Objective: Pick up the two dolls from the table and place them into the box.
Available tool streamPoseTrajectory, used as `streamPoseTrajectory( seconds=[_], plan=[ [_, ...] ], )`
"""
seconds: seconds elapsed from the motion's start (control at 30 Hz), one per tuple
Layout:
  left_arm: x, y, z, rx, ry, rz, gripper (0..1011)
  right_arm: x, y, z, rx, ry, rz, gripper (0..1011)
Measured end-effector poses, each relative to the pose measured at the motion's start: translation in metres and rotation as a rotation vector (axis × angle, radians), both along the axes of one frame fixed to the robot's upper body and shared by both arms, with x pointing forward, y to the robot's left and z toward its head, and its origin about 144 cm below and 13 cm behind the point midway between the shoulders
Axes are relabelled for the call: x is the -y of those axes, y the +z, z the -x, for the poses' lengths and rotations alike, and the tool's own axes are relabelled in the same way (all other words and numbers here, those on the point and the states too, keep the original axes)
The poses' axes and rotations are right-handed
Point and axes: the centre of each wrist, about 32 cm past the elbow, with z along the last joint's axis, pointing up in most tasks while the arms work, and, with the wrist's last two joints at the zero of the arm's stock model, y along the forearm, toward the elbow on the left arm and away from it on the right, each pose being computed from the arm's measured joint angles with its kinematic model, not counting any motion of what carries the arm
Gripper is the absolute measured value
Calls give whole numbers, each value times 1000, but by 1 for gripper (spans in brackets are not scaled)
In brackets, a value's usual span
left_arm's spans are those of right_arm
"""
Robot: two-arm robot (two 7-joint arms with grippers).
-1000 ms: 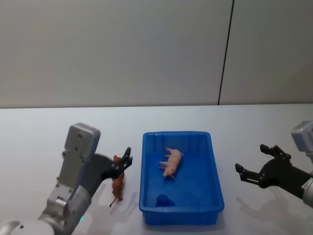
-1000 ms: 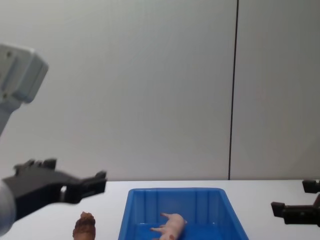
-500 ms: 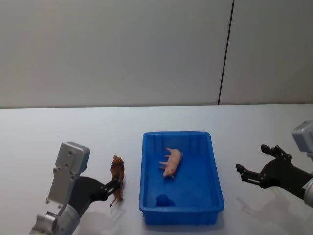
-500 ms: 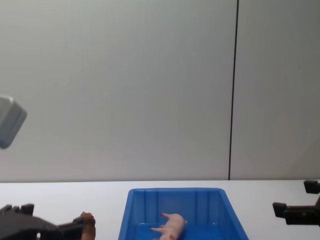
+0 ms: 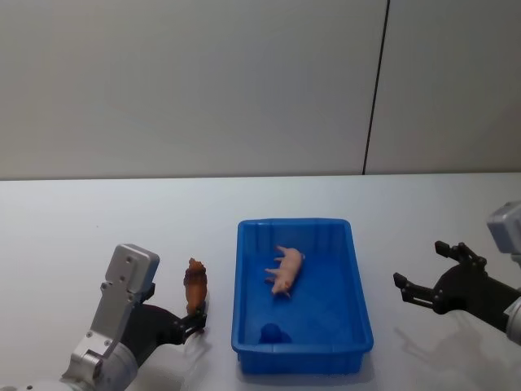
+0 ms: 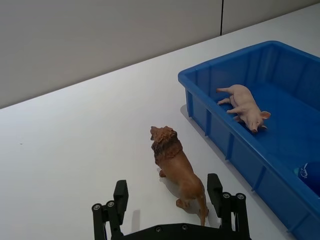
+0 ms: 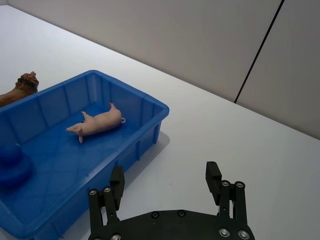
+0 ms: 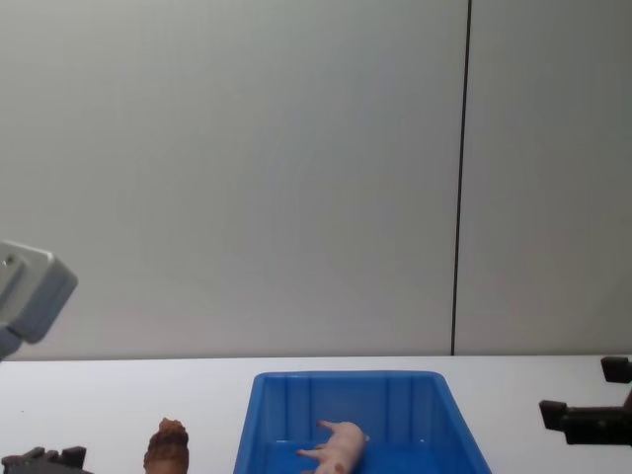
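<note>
Reddish-brown doll [image 6: 176,170] – a lion w/ shaggy tufted mane, tail hanging low – stands on the white counter [image 5: 98,220] just left of the blue box [image 5: 358,326], head pointing away from the robot. Left gripper [image 6: 171,201] sits low behind it, fingers [image 6: 216,189] spread either side of the hindquarters, not touching. Pale pink pig doll [image 5: 285,270] lies on its side inside the box, short legs sticking out, near a dark blue rounded lump [image 5: 273,333]. Right gripper [image 5: 423,285] hovers over the counter, right of the box, fingers released – holding nothing.
</note>
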Motion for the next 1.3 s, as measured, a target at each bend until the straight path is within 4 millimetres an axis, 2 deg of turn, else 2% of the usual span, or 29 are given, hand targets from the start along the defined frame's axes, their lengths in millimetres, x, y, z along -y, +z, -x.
streamPoseTrajectory(
  seconds=[0.43,0.57,0.7,0.77,0.8,0.87,0.9,0.97,1.13,1.3],
  plan=[
    [-1,-13,-18,-47,-30,-8,1001,0,0,0,0,0,0,1001],
    [0,-16,-23,-57,-35,-10,963,0,0,0,0,0,0,1001],
    [0,-20,-27,-69,-43,-11,837,0,0,0,0,0,0,1001],
    [0,-21,-28,-72,-46,-11,806,0,0,0,0,0,0,1001],
    [0,-22,-29,-74,-48,-12,743,0,0,0,0,0,0,1001],
    [0,-23,-30,-76,-51,-12,705,0,0,0,0,0,0,1001],
    [0,-24,-31,-77,-55,-13,647,0,0,0,0,0,0,1001],
    [0,-24,-32,-77,-57,-13,617,0,0,0,0,0,0,1001],
    [0,-25,-34,-73,-67,-17,425,0,0,0,0,0,0,1001],
    [0,-22,-36,-61,-72,-21,300,0,0,0,0,0,0,1001]
  ],
)
